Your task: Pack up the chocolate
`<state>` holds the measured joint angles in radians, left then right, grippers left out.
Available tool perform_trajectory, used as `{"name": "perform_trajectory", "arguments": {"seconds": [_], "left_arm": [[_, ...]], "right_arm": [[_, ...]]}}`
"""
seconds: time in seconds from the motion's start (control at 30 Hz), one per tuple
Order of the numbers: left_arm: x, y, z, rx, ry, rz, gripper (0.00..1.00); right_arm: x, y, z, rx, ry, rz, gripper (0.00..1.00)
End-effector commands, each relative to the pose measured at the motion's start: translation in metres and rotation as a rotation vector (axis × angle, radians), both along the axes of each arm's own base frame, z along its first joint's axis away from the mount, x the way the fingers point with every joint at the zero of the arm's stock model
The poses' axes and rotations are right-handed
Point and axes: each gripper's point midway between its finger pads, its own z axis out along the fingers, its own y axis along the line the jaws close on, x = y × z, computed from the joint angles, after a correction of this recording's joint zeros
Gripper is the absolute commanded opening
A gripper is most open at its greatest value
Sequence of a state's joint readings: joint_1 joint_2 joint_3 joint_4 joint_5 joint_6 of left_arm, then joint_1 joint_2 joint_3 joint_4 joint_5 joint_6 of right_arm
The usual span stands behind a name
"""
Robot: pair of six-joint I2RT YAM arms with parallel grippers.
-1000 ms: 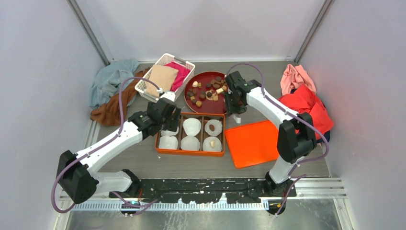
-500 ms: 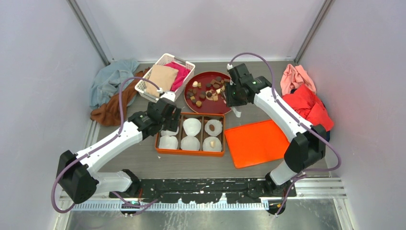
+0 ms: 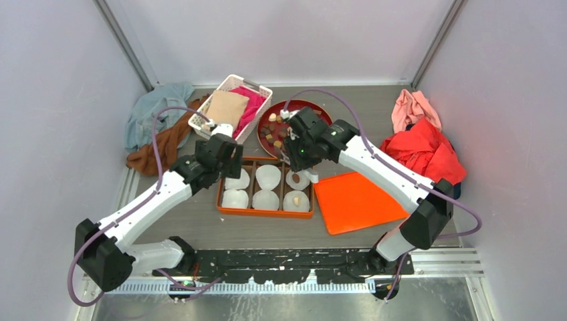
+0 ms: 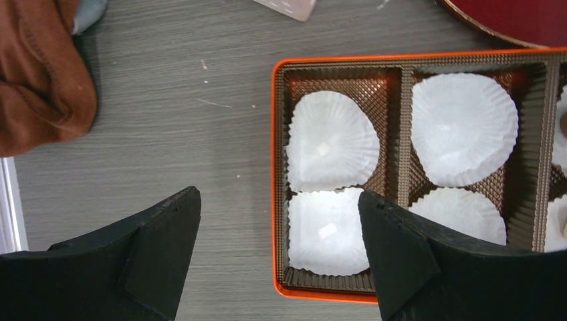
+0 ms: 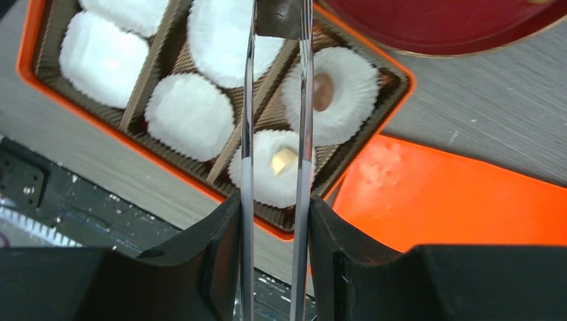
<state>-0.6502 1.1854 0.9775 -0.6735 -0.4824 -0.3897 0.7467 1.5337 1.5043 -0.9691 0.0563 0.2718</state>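
Observation:
Loose chocolate pieces (image 3: 271, 129) lie on a round red plate (image 3: 262, 142), partly hidden by my right arm. An orange box (image 3: 266, 212) holds several white paper cups (image 4: 332, 140). One cup holds a brown piece (image 5: 323, 91) and one a cream piece (image 5: 283, 159). My right gripper (image 5: 274, 200) is shut on metal tongs (image 5: 248, 100). The tongs pinch a dark piece (image 5: 281, 17) over the box's far side. My left gripper (image 4: 279, 200) is open and empty above the box's left edge.
An orange lid (image 3: 354, 200) lies right of the box. A white basket (image 3: 231, 107) with tan and pink cloths stands behind the box. Blue and brown cloths (image 3: 157, 127) are heaped at the left, red and pink clothes (image 3: 428, 144) at the right.
My right arm has swung from the plate's right side leftward and nearer, bringing the tongs over the box. My left gripper has shifted slightly back, uncovering the far left cup.

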Motion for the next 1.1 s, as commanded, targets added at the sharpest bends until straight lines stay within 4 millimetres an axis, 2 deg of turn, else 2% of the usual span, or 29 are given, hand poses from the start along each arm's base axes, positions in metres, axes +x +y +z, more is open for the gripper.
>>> {"name": "perform_trajectory", "arguments": {"seconds": [0.0,0.2,0.3,0.57,0.73,1.07], "left_arm": [[0.007,0.013,0.027,-0.047,-0.083,0.084,0.88],[0.004,0.014,0.025,-0.057,-0.076,0.086,0.88],[0.003,0.014,0.023,-0.060,-0.072,0.086,0.88],[0.003,0.012,0.019,-0.057,-0.061,0.078,0.88],[0.003,0.011,0.017,-0.055,-0.052,0.069,0.88],[0.003,0.008,0.013,-0.056,-0.038,0.059,0.88]], "right_arm": [[-0.015,0.020,0.010,0.052,-0.014,0.041,0.35],[-0.020,0.046,-0.007,0.085,0.019,0.065,0.35],[-0.022,0.052,-0.023,0.063,0.044,0.075,0.35],[-0.021,0.061,-0.045,0.042,0.083,0.089,0.37],[-0.025,0.063,-0.052,0.037,0.103,0.105,0.43],[-0.023,0.065,-0.055,0.032,0.105,0.107,0.48]]}}
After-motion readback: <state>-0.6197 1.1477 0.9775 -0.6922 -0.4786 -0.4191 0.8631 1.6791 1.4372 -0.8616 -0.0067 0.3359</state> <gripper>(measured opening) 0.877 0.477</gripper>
